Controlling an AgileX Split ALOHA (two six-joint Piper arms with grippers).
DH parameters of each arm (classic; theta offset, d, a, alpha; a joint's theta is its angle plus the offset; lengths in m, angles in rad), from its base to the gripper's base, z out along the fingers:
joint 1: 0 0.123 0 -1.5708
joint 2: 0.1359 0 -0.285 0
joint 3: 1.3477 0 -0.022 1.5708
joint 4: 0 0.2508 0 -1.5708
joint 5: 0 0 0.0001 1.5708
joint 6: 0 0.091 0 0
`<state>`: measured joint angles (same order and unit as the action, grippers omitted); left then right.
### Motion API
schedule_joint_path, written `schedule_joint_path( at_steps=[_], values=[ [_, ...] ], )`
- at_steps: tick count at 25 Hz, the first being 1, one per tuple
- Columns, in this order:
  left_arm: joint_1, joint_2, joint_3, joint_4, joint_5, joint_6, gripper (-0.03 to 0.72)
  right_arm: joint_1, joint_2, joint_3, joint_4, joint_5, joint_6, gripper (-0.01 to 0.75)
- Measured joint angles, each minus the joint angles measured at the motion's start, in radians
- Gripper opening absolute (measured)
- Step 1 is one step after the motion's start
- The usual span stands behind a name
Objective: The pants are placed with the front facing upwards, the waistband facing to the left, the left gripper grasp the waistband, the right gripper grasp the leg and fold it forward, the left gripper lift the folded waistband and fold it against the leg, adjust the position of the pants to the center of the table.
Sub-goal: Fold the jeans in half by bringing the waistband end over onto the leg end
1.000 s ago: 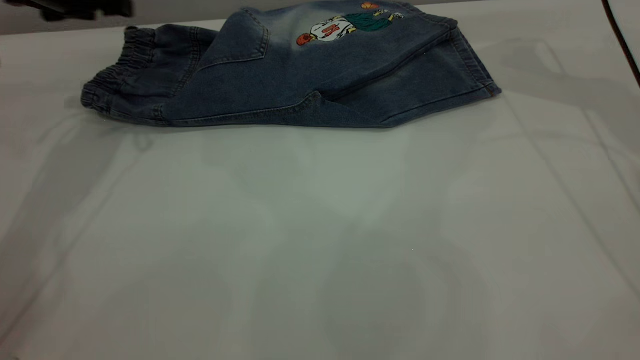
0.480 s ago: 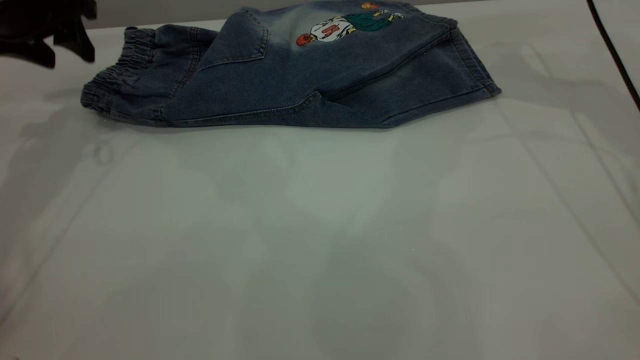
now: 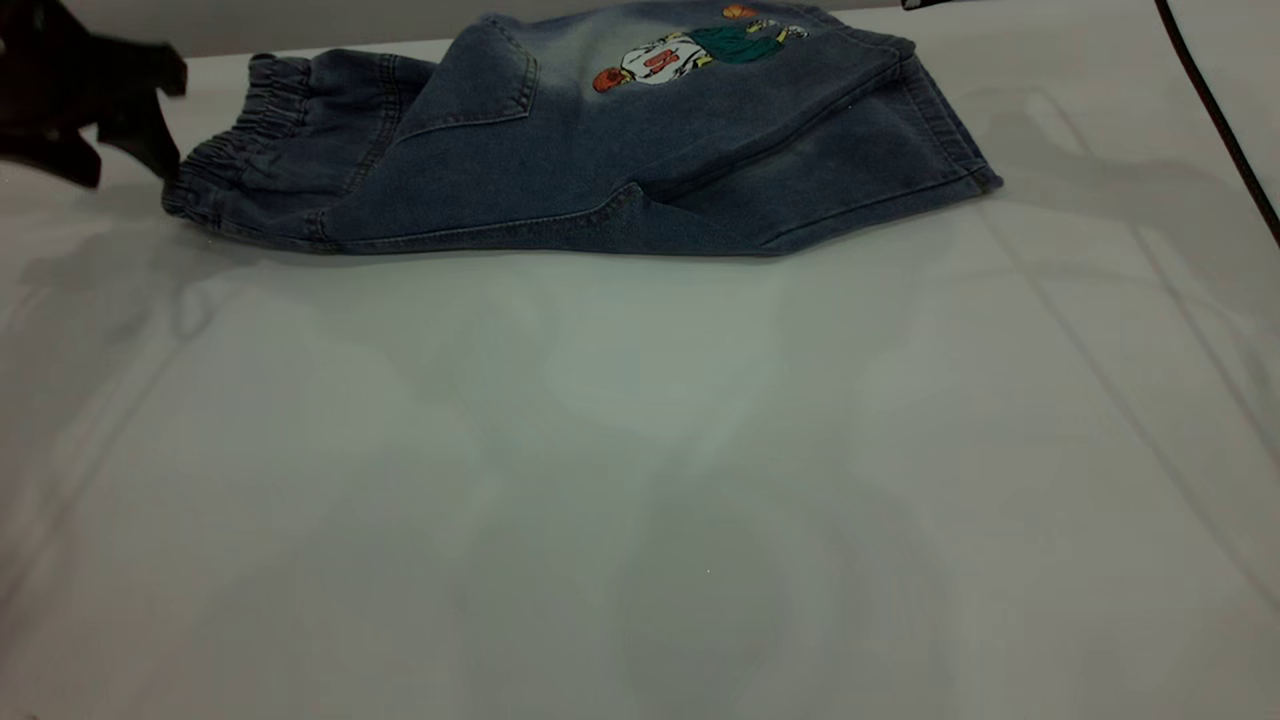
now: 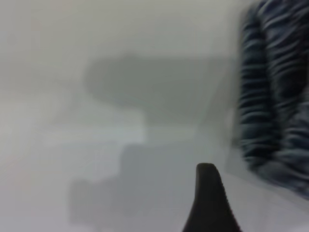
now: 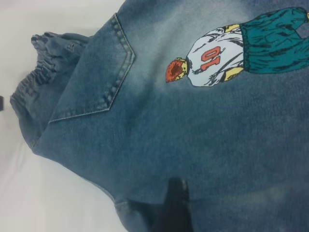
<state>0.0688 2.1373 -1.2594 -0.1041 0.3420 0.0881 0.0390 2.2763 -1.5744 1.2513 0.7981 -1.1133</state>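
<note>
The pants [image 3: 600, 150] lie folded lengthwise at the far side of the table [image 3: 640, 480], with the cartoon print [image 3: 690, 50] facing up. The ruffled waistband [image 3: 235, 150] is at their left end. My left gripper [image 3: 130, 172] hovers open just left of the waistband, nothing between its fingers. In the left wrist view one black finger [image 4: 210, 203] shows, with the waistband [image 4: 275, 96] close beside it. Only a dark sliver of my right gripper [image 3: 930, 4] shows at the top edge. In the right wrist view one finger [image 5: 174, 208] hangs above the pants [image 5: 193, 145], open and holding nothing.
A black cable [image 3: 1220, 120] runs down the right edge of the exterior view. The wide white tabletop stretches in front of the pants towards the camera. The back edge of the table runs just behind the waistband.
The left gripper has come down and moved a little left, close to the waistband. A sliver of the right arm has entered at the top, and the cable has shifted left. The pants have not moved.
</note>
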Motion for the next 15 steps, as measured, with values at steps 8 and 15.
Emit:
schedule_joint_path(
  at_steps=[8,15],
  values=[
    [-0.001,0.059,0.000,-0.043,-0.076,0.000,0.436,0.000,0.000,0.000,-0.001,-0.002,-0.001,0.574],
    [-0.012,0.091,0.000,-0.116,-0.156,0.000,0.436,0.000,0.000,0.000,0.000,-0.007,-0.002,0.574]
  ],
)
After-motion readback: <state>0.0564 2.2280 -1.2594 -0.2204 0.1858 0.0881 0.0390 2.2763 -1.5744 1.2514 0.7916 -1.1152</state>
